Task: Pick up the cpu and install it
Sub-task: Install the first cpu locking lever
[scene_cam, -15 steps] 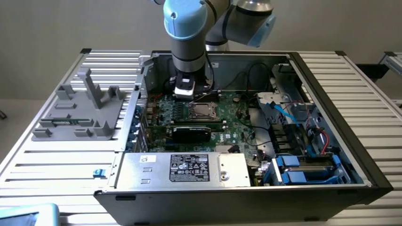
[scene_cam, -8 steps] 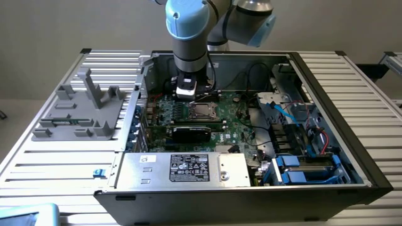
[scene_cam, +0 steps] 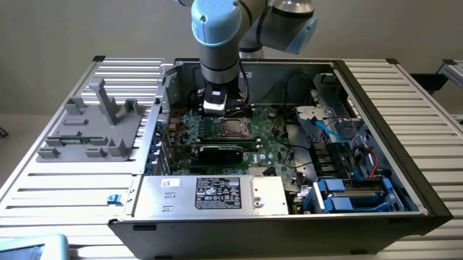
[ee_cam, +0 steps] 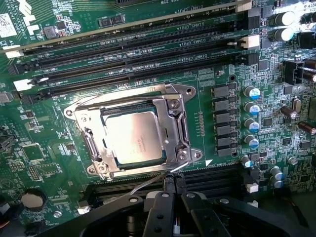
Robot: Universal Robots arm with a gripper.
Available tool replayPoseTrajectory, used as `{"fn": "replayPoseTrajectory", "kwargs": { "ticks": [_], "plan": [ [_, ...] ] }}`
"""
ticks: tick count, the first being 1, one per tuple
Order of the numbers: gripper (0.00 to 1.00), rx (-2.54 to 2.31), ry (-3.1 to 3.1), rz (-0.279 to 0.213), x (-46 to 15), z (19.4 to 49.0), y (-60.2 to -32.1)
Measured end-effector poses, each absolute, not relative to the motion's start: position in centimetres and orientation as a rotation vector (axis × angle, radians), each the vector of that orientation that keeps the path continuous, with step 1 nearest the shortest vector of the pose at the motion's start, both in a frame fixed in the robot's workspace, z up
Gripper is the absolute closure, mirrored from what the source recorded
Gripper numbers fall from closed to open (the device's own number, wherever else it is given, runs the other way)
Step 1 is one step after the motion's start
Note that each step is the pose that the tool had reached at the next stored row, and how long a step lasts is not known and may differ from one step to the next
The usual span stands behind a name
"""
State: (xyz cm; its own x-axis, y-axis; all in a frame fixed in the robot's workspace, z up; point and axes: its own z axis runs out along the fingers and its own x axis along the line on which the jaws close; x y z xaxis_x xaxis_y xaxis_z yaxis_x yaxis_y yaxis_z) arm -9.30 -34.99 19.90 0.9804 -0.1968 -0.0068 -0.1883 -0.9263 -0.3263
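Your gripper (ee_cam: pixel 174 181) has its fingers pressed together with nothing between them, the tips just beside the thin socket lever (ee_cam: pixel 153 180). Close by, the wrist view gives you the cpu (ee_cam: pixel 134 137) lying flat inside the socket frame (ee_cam: pixel 177 126). The exterior view gives you the wider setting: the gripper hangs over the motherboard (scene_cam: pixel 271 143) inside the open computer case (scene_cam: pixel 376 108). The power supply (scene_cam: pixel 268 195) sits at the near edge, and a grey fixture (scene_cam: pixel 94 127) stands on the exterior view's left.

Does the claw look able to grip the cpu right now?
Probably not: the cpu lies seated under a metal frame that covers its edges, and the claw is shut beside it.
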Motion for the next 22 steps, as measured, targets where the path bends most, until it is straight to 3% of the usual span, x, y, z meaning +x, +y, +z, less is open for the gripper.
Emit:
{"fn": "replayPoseTrajectory", "kwargs": {
  "ticks": [22],
  "plan": [
    [0.88, -2.795, 0.289, -0.039, -9.05, 19.57, -35.13]
  ]
}}
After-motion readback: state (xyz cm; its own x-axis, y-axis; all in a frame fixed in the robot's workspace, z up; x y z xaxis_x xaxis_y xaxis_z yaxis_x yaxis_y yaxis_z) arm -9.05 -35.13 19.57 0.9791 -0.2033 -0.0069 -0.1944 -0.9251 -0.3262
